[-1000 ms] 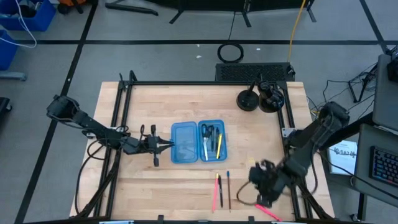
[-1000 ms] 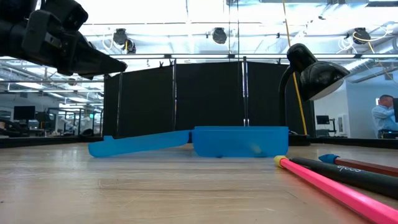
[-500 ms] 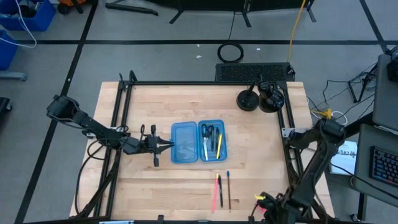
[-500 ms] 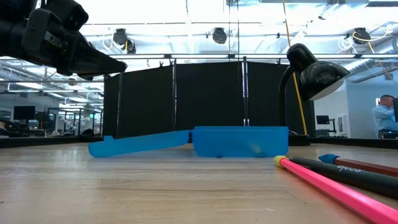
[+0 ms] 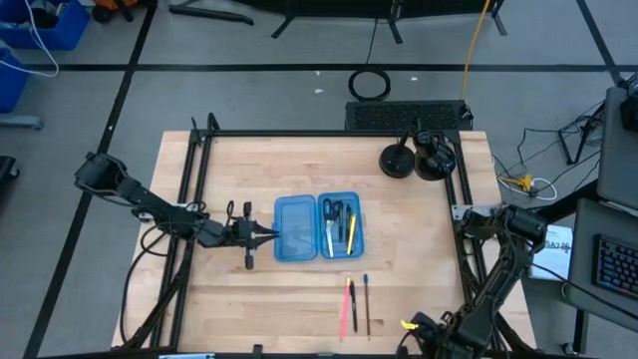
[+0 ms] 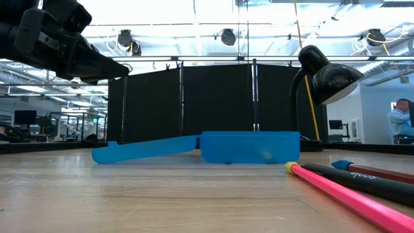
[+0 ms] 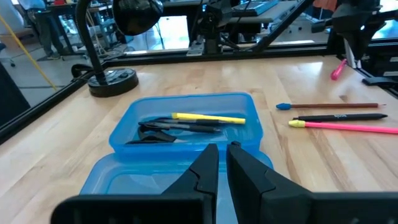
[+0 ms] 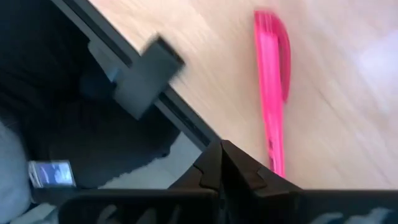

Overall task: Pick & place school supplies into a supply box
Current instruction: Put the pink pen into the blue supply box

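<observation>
The supply box [image 5: 319, 227] lies open at mid-table, its lid half [image 7: 143, 177] flat beside the tray half. Black scissors [image 7: 168, 129] and a yellow pen [image 7: 208, 117] lie in the tray. A pink pencil [image 5: 345, 309], a black pen [image 5: 353, 307] and a blue-tipped pencil [image 5: 366, 304] lie on the table nearer the front edge. My left gripper [image 7: 222, 152] hovers over the lid half, open by a narrow slit, with nothing in it. My right gripper [image 8: 224, 155] is shut, pointing down at the front right, beside a pink pen [image 8: 272, 81] lying flat. My right gripper has its shut fingertips [image 8: 239, 165] next to the pink pen's near end [image 8: 277, 163]. Whether they touch it, I cannot tell. The pen lies flat on the table.
A black desk lamp [image 5: 396, 160] stands at the far right. Black frame rails [image 5: 189, 199] run along the table's sides, and one with a bracket [image 8: 143, 74] lies close to the pink pen. A person [image 6: 401, 120] sits far behind the table.
My right gripper has gone toward the table's near edge and down, rolling about its own line, and now stands over the spot where the pink pen lay in the high view. The pen has not visibly moved.
</observation>
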Tool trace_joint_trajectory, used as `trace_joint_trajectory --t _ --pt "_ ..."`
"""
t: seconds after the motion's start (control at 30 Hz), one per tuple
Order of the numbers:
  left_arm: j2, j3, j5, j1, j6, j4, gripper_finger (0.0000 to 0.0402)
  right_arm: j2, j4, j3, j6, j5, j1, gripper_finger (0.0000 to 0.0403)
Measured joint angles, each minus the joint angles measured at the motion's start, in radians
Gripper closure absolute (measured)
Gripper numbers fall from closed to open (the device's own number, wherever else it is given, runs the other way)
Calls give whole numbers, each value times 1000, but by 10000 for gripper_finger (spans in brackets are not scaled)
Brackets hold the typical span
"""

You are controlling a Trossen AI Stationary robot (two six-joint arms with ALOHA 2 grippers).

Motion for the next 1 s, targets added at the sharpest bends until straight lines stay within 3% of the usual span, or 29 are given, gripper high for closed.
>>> trace_joint_trajectory --t 0.13,0.33,0.47,0.83,1.0 --pt "0 0 0 0 2 0 364 0 -22 0 -3 -57 0 369" --pt "0 0 0 0 2 -7 364 0 -111 0 -14 -59 0 284" --pt "0 0 0 0 2 -7 364 0 -125 0 -15 -59 0 252" --pt "0 0 0 0 -1 -8 364 76 -87 0 -94 -65 -3 278" --pt "0 0 0 0 -5 -7 364 106 -91 4 -97 -117 -5 282"
